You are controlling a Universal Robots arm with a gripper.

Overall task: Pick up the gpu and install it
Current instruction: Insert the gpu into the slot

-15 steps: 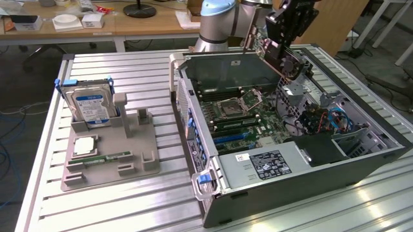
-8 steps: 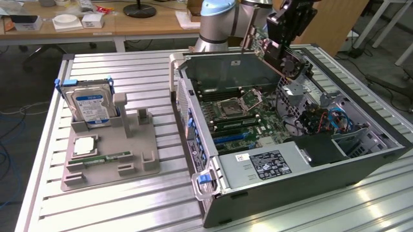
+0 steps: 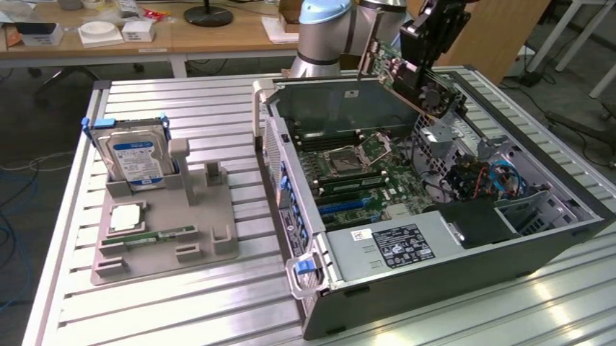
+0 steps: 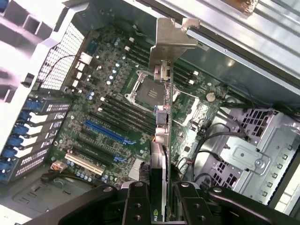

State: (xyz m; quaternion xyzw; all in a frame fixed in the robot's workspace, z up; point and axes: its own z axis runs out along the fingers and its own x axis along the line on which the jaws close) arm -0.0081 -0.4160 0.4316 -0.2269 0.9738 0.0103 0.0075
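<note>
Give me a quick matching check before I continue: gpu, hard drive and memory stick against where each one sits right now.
Things:
1 gpu
2 hard drive
3 memory stick

Places:
A lying flat on the grey stand
B clamped in the gripper above the open case
C standing upright in the grey stand

Pairs: 1-B, 2-C, 3-A

gpu (image 3: 412, 76) over case (image 3: 423, 285) (hard drive (image 3: 138, 162) on stand (image 3: 207, 234) beside)

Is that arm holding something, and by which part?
Yes: the gripper pinches the gpu by its flat faces, away from its silver bracket, above the open computer case.
</note>
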